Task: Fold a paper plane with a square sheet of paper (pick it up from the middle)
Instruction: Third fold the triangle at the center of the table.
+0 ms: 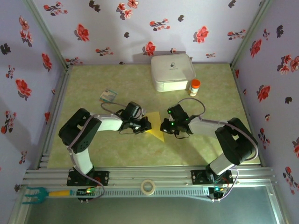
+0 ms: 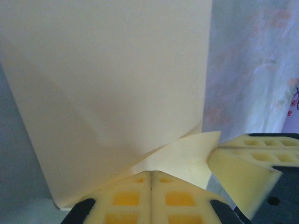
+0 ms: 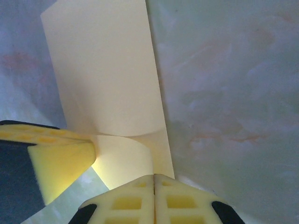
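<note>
A small card (image 1: 108, 96) lay far left on the table (image 1: 93, 154). The left gripper (image 1: 141, 125) was clamped on the left side of the yellow paper (image 1: 155, 129), and in the wrist view its pads (image 2: 126, 198) met w/ the paper between them. The paper, partly folded, sat at mid-table between both grippers. Its long axis ran approx. far-to-near, and the sharp corner pointed to the near edge, a bit right. The right gripper (image 1: 167, 126) was clamped on the opp. side. Far right stood a white box (image 1: 172, 72) and a bottle (image 1: 194, 87).
</note>
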`<state>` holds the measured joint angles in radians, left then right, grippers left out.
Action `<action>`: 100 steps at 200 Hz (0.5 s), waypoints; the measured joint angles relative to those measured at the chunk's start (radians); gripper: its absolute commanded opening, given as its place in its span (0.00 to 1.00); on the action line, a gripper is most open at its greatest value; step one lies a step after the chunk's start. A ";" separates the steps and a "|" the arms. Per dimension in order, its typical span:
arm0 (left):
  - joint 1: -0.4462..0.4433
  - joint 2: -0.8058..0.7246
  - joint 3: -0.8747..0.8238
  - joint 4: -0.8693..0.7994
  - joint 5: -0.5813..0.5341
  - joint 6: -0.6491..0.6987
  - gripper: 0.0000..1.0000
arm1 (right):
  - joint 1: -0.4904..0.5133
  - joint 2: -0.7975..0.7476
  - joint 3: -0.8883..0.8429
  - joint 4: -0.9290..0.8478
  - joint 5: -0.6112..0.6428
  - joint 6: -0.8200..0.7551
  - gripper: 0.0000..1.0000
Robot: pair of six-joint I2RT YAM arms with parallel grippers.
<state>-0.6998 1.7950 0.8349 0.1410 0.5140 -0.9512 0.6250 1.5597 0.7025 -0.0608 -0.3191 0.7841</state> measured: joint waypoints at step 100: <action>0.098 -0.182 -0.045 -0.043 -0.065 0.016 0.50 | -0.034 -0.083 -0.066 0.098 -0.082 0.003 0.06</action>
<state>-0.6018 1.6135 0.7895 0.0982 0.4488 -0.9356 0.5911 1.4765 0.6361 0.0376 -0.4007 0.7872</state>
